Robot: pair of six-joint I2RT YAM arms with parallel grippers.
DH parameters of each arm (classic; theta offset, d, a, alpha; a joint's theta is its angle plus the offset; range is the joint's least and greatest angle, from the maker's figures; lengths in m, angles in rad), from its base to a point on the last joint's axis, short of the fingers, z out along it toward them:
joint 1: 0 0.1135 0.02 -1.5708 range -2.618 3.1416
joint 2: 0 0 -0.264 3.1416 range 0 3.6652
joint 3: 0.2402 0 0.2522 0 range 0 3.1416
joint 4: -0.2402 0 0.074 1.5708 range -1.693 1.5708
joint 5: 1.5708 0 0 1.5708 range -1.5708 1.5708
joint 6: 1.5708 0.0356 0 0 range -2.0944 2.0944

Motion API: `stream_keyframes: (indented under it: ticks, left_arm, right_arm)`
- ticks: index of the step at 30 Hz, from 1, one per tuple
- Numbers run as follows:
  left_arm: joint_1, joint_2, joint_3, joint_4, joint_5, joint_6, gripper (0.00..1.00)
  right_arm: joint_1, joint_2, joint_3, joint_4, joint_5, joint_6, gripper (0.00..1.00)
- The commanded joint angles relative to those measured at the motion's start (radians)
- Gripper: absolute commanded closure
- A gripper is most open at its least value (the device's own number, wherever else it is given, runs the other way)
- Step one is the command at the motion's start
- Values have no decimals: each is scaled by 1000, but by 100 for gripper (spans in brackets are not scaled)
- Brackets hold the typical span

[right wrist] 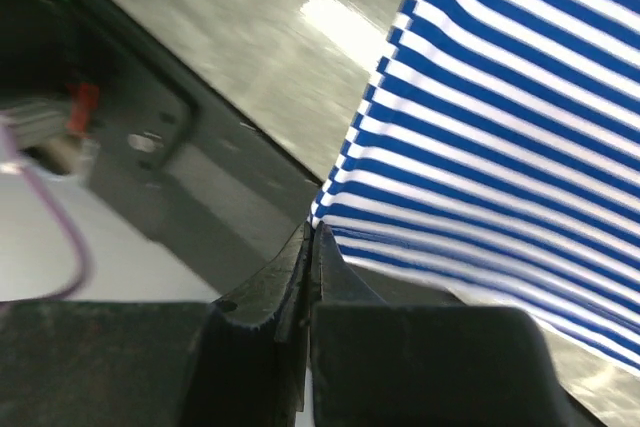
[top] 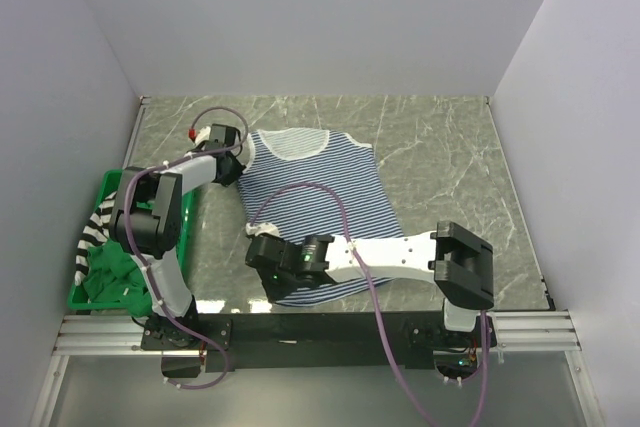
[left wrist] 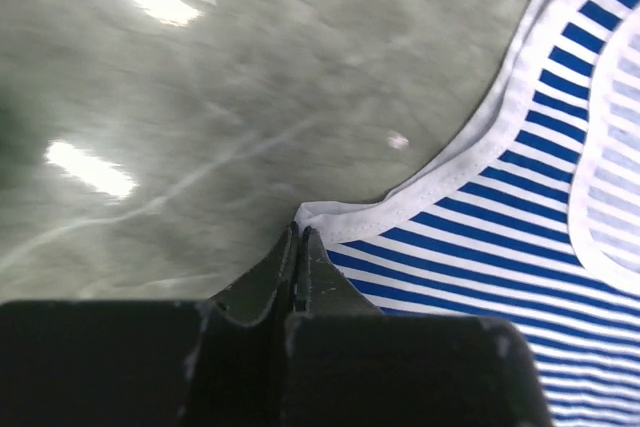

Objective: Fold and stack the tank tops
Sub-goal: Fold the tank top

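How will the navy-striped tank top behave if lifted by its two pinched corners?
Probably floppy: the striped tank top lies flat and thin on the table, so it should sag between the shut jaws. Likely light. Only small edge bits are pinched, so it might slip out.

1 navy-white striped tank top (top: 322,209) lies flat mid-worktop (top: 440,147), neck toward far edge; green top (top: 112,272) and bold-striped top (top: 92,235) crumpled in left-edge bin (top: 100,304).
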Motion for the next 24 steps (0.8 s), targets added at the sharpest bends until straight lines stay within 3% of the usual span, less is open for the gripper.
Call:
stream_keyframes:
  ticks: [1,8,15,24]
  left_arm:
    - [17,-37,61,-141,-145,-11,99]
    - [14,-62,101,-169,-146,-9,99]
    - [-31,-79,150,-178,-108,-25,99]
    - [-144,29,334,-242,-105,-54,99]
  right_arm:
    - [-6,21,117,37,-31,-3,100]
    - [-35,17,132,84,-85,12,100]
    - [-118,-138,-96,207,-97,79,100]
    - [-174,-303,-335,279,-50,158,100]
